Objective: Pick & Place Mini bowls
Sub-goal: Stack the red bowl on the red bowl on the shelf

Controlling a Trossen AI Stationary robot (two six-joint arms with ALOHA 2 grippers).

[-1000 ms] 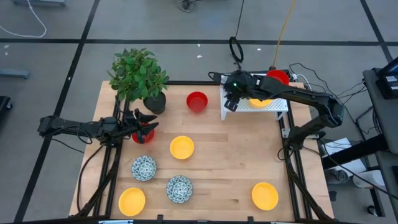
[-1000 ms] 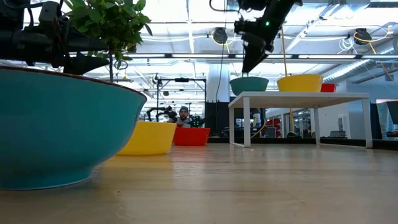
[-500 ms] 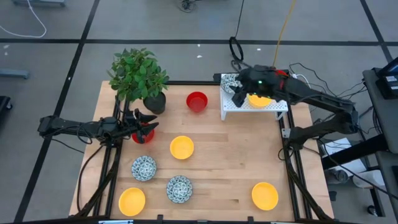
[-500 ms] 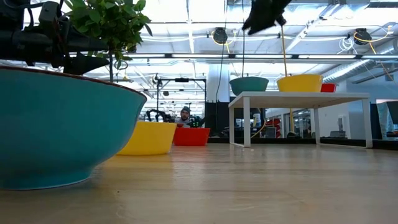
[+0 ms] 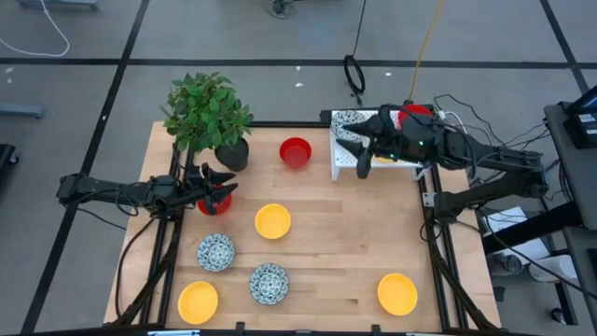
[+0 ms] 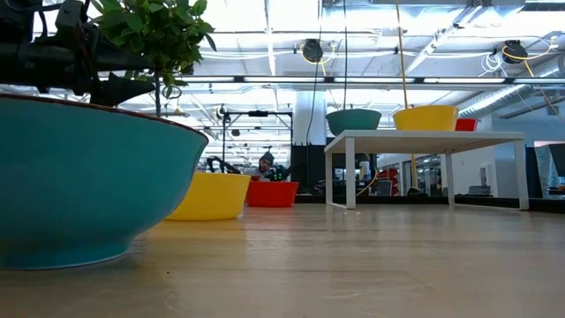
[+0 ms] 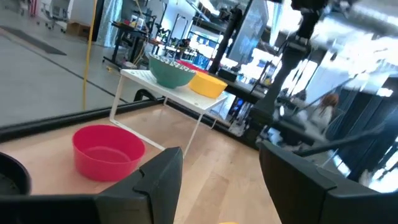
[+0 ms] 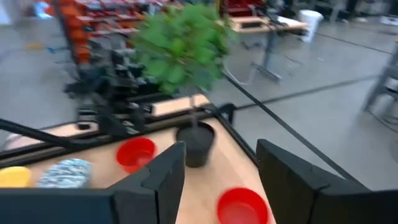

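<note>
My right gripper (image 5: 362, 155) is open and empty, up in the air over the white rack (image 5: 347, 164) at the far right. The rack carries a patterned bowl (image 5: 347, 121), a yellow bowl (image 6: 425, 117) and a red bowl (image 5: 416, 112). My left gripper (image 5: 222, 181) is open and empty, just above a red bowl (image 5: 213, 203) at the left. Standing on the table are two red bowls (image 5: 296, 151), three yellow bowls (image 5: 272, 221) (image 5: 198, 301) (image 5: 397, 293) and two patterned bowls (image 5: 215, 251) (image 5: 269, 283).
A dark pot with a leafy green plant (image 5: 207, 114) stands at the far left corner, close behind my left gripper. The rack stands on thin legs (image 6: 350, 177) above the table. Bare wood lies at the middle right (image 5: 354, 243). A person (image 6: 265, 162) shows far behind the table.
My right gripper has risen from just above the patterned bowl on the rack, out of the top of the low view. It has drawn back toward the table's right edge and turned to face the table's left. The patterned bowl now shows uncovered on the rack.
</note>
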